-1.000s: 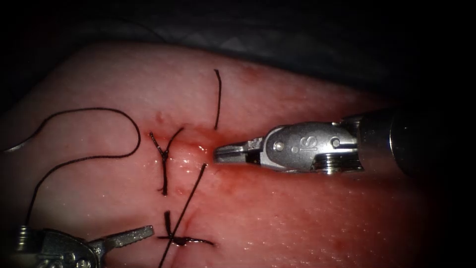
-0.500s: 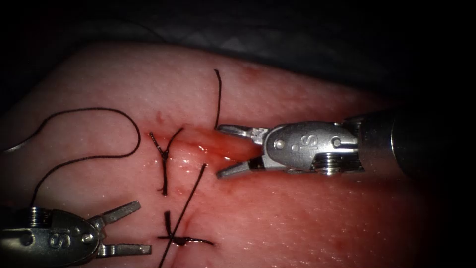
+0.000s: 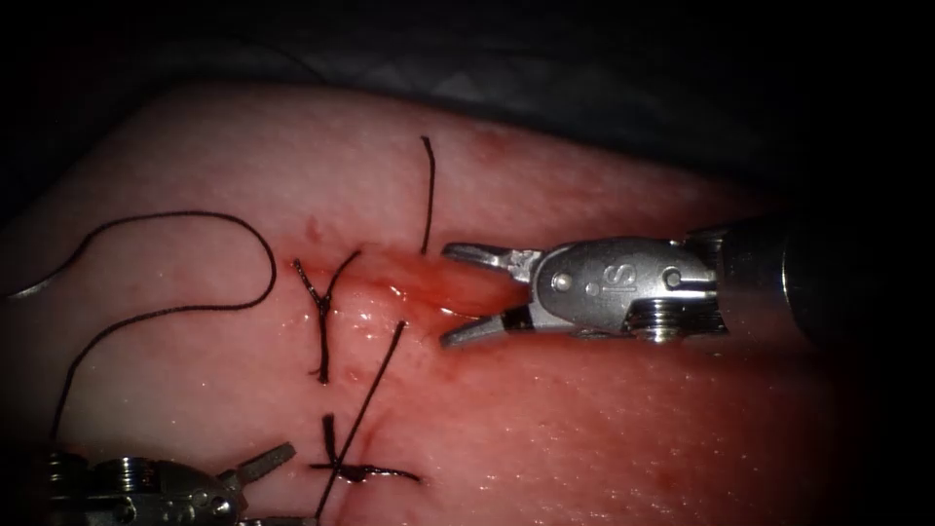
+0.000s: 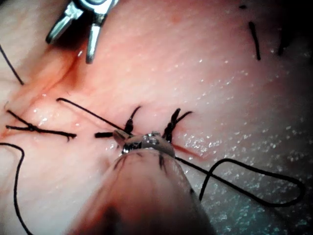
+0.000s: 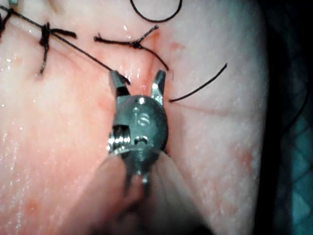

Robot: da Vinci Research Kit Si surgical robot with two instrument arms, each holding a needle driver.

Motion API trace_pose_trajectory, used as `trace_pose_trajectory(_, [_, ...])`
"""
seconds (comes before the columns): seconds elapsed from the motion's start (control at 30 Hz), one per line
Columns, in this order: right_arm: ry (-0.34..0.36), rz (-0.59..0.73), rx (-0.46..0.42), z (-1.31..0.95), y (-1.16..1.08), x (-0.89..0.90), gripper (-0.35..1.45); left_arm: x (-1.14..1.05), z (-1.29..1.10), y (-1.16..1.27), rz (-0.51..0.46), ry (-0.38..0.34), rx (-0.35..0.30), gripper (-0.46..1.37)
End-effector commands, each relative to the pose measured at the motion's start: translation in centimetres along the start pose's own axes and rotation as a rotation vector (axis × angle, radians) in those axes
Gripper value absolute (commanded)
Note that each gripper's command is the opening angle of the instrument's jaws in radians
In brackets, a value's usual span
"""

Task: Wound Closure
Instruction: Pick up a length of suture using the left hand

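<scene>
The right arm's steel needle driver [image 3: 456, 294] is hovering, jaws apart and empty, astride the glistening red cut [image 3: 429, 282] in the soft, slippery pink tissue [image 3: 584, 419]. The left arm's tool [image 3: 263, 468], jaws slightly parted, is holding nothing. The limp black thread [image 3: 365, 409], best gripped near its free end, is lying left of the cut.

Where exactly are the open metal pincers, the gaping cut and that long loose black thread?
right end effector [image 3: 450, 294]: endoscope view, midway between its spread tips.
cut [image 3: 438, 282]: endoscope view, its open red groove.
thread [image 3: 195, 216]: endoscope view, top of its loop, left of the cut.
</scene>
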Motion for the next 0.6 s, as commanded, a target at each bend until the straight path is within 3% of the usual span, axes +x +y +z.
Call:
trace_pose_trajectory(0.03, [0.000, 0.000, 0.003, 0.00, 0.00, 0.00, 1.11, -0.01, 0.02, 0.00, -0.004, 0.003, -0.007, 0.43])
trace_pose_trajectory(0.33, [0.000, -0.001, 0.002, 0.01, -0.01, -0.01, 1.10, -0.11, 0.18, 0.11, -0.009, 0.005, -0.079, 0.58])
trace_pose_trajectory(0.6, [0.000, -0.001, 0.001, 0.01, -0.02, -0.01, 1.09, -0.25, 0.36, 0.14, -0.022, -0.016, -0.099, 0.48])
